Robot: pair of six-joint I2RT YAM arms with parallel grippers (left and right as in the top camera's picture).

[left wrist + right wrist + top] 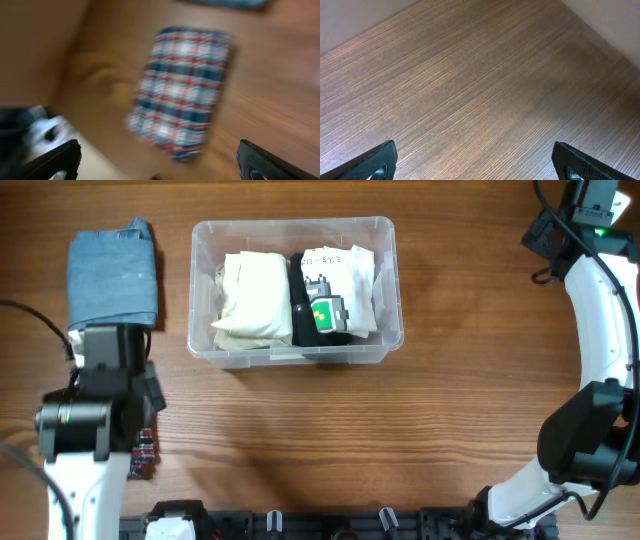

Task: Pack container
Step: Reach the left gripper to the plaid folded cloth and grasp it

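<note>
- While the left gripper (159,152) hangs over the near left part of the counter (330,440), its two fingers (57,162) stand wide apart and hold nothing.
- Under this gripper a folded plaid cloth (182,90) in blue, red and white lies flat on the wood. The left wrist view is blurred, so I cannot tell finer details.
- From overhead, only a small edge of the plaid cloth shows beside the left arm (100,415).
- The container (296,356), a clear plastic bin with rounded corners, stands in the far middle of the counter, well apart from the left gripper.
- Inside it, a folded cream cloth (250,300) fills the left half.
- The right half holds a folded white cloth (358,280), and beside it a black item (303,320) with a green and white tag (325,312).
- A folded blue denim cloth (113,275) lies on the counter to the left of the container, near it but not touching.
- The right gripper (475,152) is also spread wide and empty, with only bare wood below it.
</note>
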